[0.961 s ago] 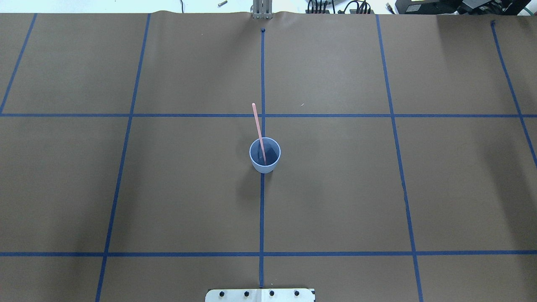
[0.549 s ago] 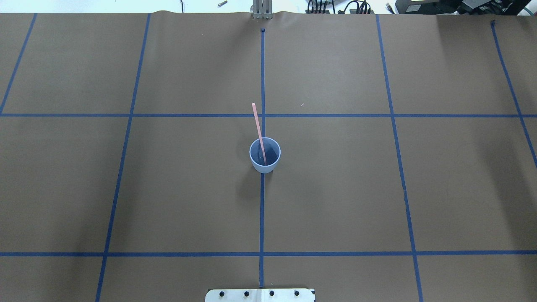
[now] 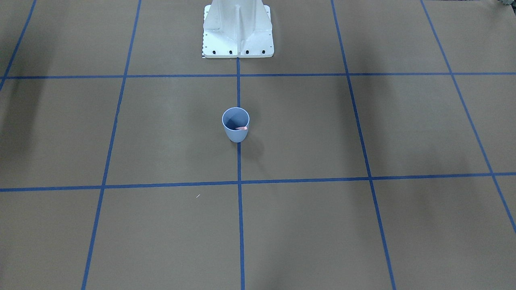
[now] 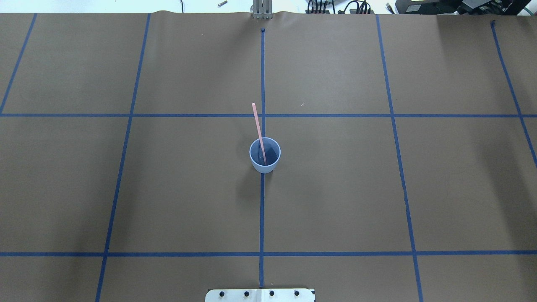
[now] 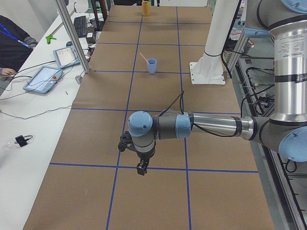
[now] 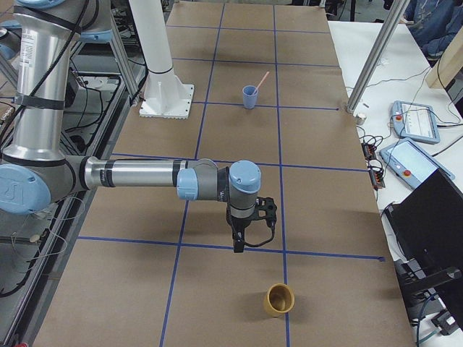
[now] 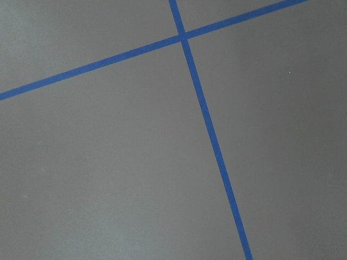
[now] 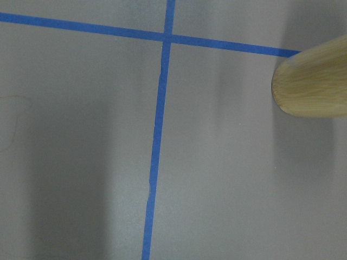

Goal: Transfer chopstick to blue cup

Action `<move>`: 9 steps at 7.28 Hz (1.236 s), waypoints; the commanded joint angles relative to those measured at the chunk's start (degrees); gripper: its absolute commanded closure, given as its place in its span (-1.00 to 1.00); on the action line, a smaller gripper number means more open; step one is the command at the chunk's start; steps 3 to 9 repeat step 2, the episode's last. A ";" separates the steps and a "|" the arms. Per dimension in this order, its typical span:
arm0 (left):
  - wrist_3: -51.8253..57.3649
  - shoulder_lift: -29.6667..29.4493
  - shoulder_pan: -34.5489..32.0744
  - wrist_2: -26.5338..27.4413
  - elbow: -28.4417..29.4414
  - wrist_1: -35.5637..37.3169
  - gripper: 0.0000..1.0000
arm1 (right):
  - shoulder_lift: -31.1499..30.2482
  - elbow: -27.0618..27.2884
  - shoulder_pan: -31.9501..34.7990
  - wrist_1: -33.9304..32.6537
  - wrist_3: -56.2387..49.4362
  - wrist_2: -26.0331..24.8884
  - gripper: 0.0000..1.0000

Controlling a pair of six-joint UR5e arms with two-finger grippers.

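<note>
A tan cup point(image 6: 278, 298) stands on the table point(image 4: 168, 188) near the right claw point(image 6: 238, 243). The chopstick point(image 4: 258, 126) leans in the blue cup point(image 4: 264, 167) — well apart from that claw and the left claw point(image 5: 141, 168); whether either is open or closed, I cannot tell.

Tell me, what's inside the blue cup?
A pink chopstick stands slanted inside the blue cup, its top poking out over the rim. Nothing else shows in there. The cup's near wall hides part of the bottom.

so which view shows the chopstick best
Overhead exterior: the chopstick shows almost whole, leaning out of the blue cup. The front-facing view shows only a short pink end at the rim; both side views show it small and far; the wrist views miss it.
</note>
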 commanded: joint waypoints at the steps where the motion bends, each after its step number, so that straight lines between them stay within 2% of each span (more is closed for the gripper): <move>1: 0.00 0.00 0.00 -0.01 -0.01 0.00 -0.99 | -0.15 0.29 0.17 0.00 0.00 -0.21 -1.00; 9: 0.00 0.00 0.00 -0.02 -0.10 0.00 -0.99 | -0.15 0.12 0.18 0.00 0.08 -0.13 -1.00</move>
